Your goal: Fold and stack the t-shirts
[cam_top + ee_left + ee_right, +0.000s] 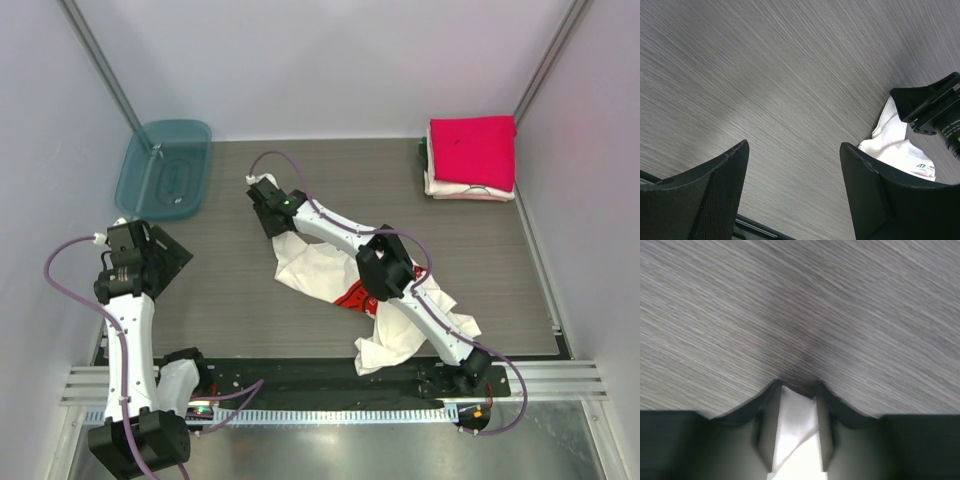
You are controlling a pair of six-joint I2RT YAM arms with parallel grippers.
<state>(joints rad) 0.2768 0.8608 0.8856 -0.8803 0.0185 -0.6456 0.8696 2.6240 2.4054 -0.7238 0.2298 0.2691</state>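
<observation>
**Right fingers nip the cream tee's far edge; one shirt left to fold**

Right fingers sit close on either side of a strip of white cloth that fills the gap between them. The right gripper therefore reads as clamped on an edge of the cream-white t-shirt, with its tips low over the table.

Behind those tips the shirt trails back toward the arm bases in a rumpled heap, passing under the right arm. Its red-and-black print is bunched up partway along, and no sleeve or hem lies flat.

Off to the side of that grip, the left gripper hangs with its jaws wide apart and nothing between them, only bare table beneath. From there the shirt's white edge shows off to one side, near but not touching.

Well away from both pairs of fingers, in the far right corner, the pinkish-red t-shirt lies squarely folded on top of the pale folded t-shirts. The teal tub sits in the opposite far corner, just beyond the left gripper.

Most of the task looks done, since that corner stack is neat and several shirts deep. What seems left is this last shirt, which needs drawing out flat, folding and setting on the pile. Spreading it probably calls for a second grip, and the idle left gripper is free to give one.
</observation>
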